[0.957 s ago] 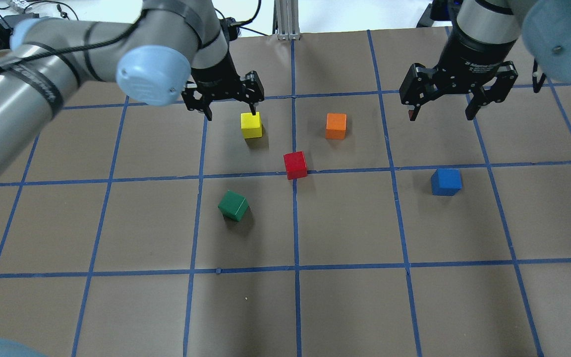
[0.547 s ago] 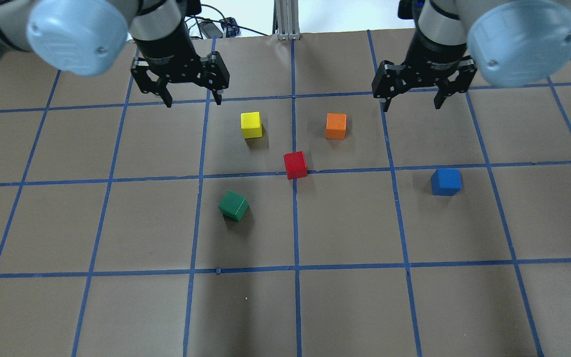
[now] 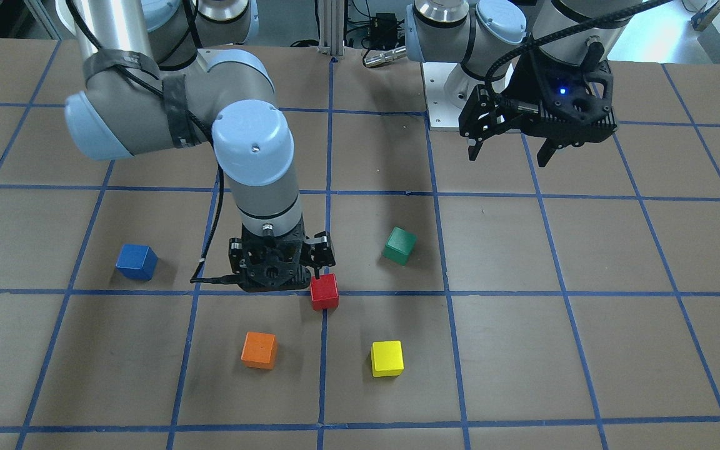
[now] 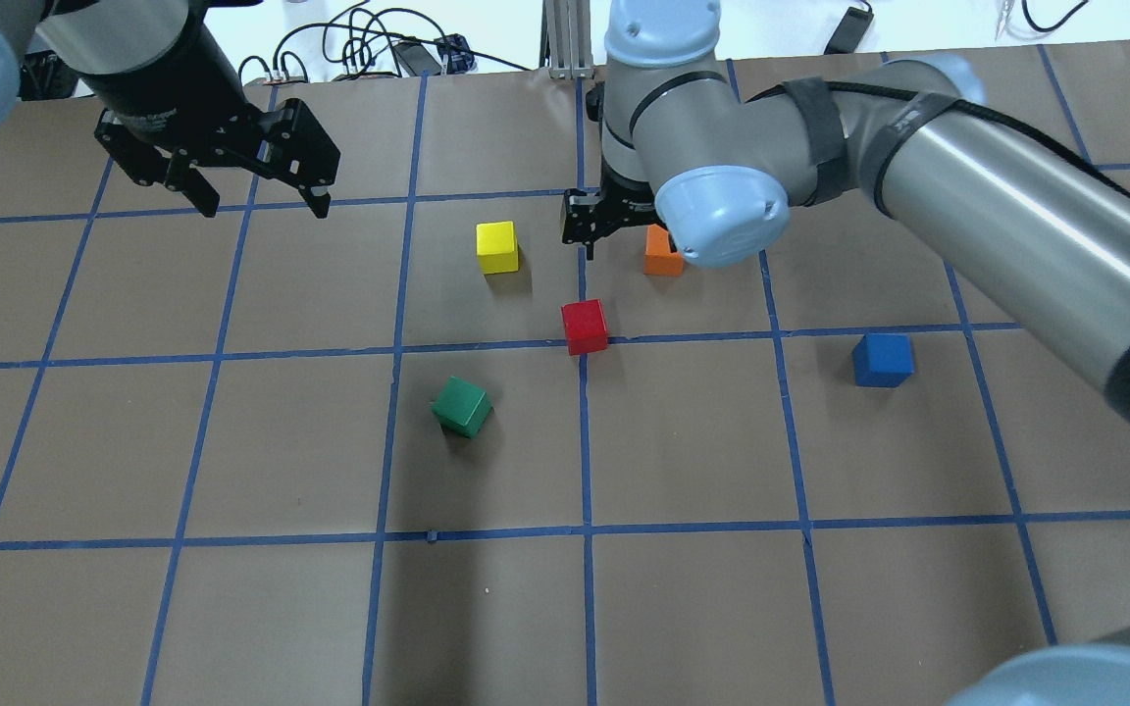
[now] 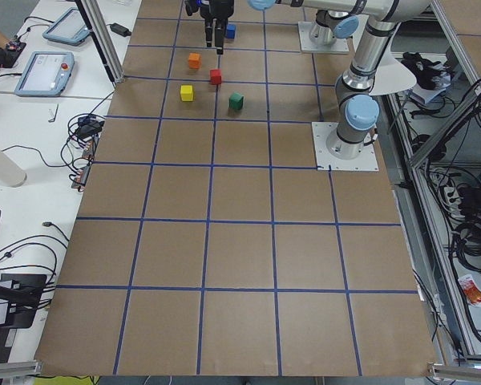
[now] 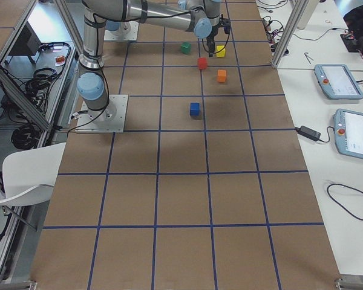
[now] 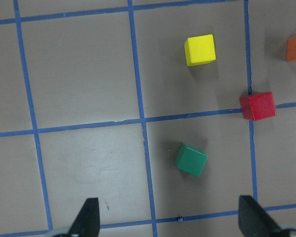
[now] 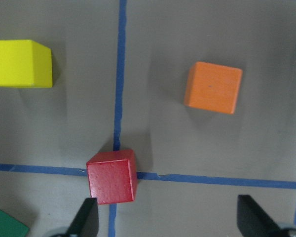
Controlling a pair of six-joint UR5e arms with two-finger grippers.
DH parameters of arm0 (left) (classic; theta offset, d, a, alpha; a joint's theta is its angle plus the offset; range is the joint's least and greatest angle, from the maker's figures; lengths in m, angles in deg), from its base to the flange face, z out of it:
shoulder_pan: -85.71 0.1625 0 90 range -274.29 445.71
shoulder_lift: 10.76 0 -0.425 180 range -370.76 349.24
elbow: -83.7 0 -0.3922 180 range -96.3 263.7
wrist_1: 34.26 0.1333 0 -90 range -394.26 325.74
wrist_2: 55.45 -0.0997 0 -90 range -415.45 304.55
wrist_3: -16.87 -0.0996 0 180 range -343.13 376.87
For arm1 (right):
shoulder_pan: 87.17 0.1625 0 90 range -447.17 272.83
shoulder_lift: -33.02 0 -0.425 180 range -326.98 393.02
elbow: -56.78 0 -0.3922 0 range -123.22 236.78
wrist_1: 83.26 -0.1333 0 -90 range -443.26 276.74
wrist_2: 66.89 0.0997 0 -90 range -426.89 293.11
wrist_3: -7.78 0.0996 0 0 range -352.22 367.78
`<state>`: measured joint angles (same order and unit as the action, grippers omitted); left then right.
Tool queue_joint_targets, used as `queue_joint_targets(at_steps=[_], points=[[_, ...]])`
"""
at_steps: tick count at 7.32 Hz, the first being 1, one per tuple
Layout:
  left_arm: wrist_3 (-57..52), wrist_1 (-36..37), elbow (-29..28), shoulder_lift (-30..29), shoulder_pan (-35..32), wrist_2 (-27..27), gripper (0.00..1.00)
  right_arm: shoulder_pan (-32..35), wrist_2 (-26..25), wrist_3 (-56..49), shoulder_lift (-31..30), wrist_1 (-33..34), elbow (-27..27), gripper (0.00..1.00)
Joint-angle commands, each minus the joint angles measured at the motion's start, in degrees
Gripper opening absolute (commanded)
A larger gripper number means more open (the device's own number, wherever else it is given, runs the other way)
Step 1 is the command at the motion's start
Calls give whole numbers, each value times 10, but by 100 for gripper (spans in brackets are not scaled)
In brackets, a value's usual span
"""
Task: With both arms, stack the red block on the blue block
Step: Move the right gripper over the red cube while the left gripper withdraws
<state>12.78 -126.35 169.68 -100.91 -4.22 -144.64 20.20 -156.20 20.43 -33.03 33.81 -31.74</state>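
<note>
Hovering over the brown paper surface with its blue tape grid, my right end effector has both black fingers spread wide and nothing held between them. The small matte red cube sits on the surface below it, on a crossing of tape lines. It lies just inside my left-side fingertip rather than centred in the gap. Ahead of this end effector, a small orange cube lies to the right and a small yellow cube to the left.

The small solid blue cube rests well off to the right of the right end effector, and the red cube is not yet on it.

My left end effector hangs above the surface, well to the left of all the cubes, fingers apart and empty. A small green cube lies ahead of it and below.
</note>
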Motion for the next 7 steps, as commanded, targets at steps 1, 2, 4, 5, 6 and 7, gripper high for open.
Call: queue_joint_targets(at_steps=[1,2,4,5,6,7], points=[[-1,3,23,23,8,-5,100,24,0,1,38,16,-1,100],[5,7,29,25,7,-3,100,28,0,1,47,15,-2,100],[0,11,38,27,7,-5,100,30,1,-1,67,11,-3,100],[-1,15,38,30,9,-5,100,30,1,-2,72,11,-3,100],[-8,35,38,30,13,-5,100,35,2,-3,77,11,-3,100],[-10,37,39,31,15,-7,100,39,2,-4,78,11,-3,100]])
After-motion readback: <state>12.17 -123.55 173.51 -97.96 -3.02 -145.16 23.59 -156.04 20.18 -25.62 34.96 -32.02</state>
